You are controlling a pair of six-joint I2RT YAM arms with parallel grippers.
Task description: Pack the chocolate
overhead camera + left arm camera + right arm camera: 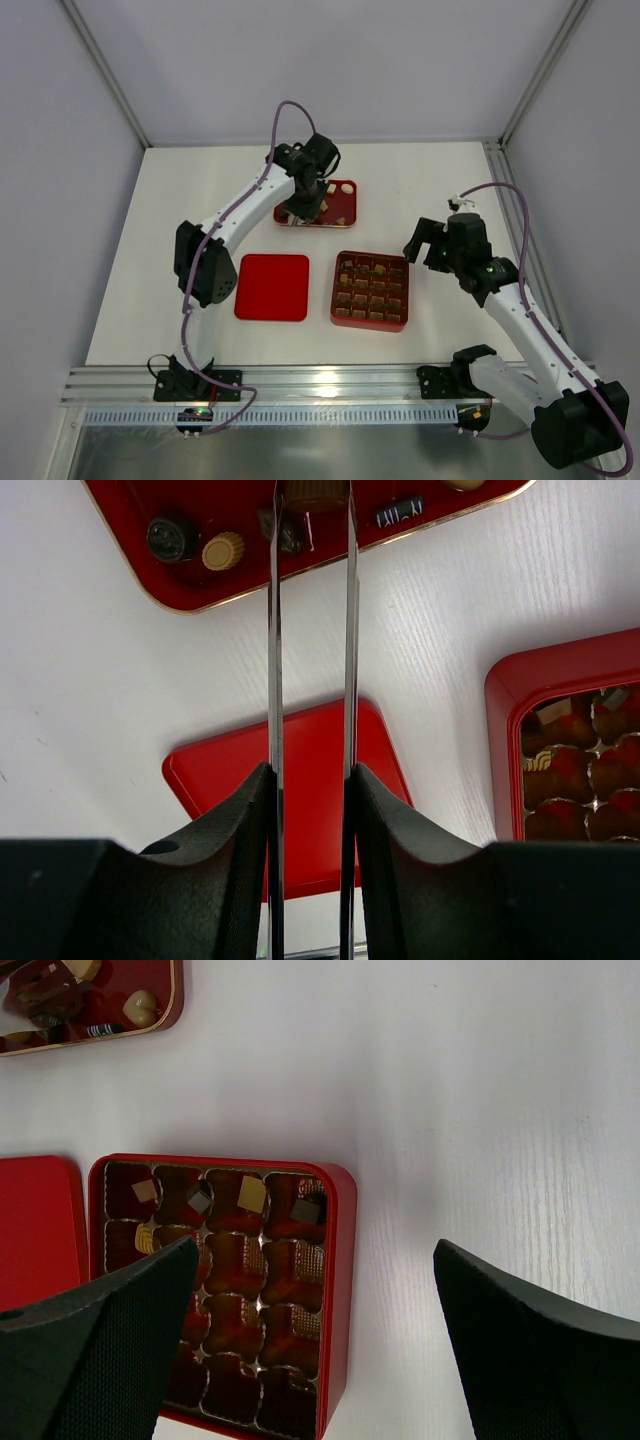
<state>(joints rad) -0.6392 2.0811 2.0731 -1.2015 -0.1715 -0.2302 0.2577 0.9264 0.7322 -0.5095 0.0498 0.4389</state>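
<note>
Loose chocolate pieces [223, 551] lie in a shallow red tray [350, 200] at the back of the table. My left gripper [305, 212] reaches down into that tray. In the left wrist view its two long thin blades [312, 488] stand close together with a tan-brown chocolate [316, 496] filling the gap at their tips. The red gridded box [370, 290] sits mid-table with several chocolates [251, 1193] in its far cells. My right gripper [430, 245] hovers wide open just right of the box, nothing between its fingers [315, 1248].
A flat red lid [272, 287] lies left of the box, just right of the left arm's elbow. The tray rim [178, 1000] shows at the top left of the right wrist view. Aluminium frame posts and a rail border the white table.
</note>
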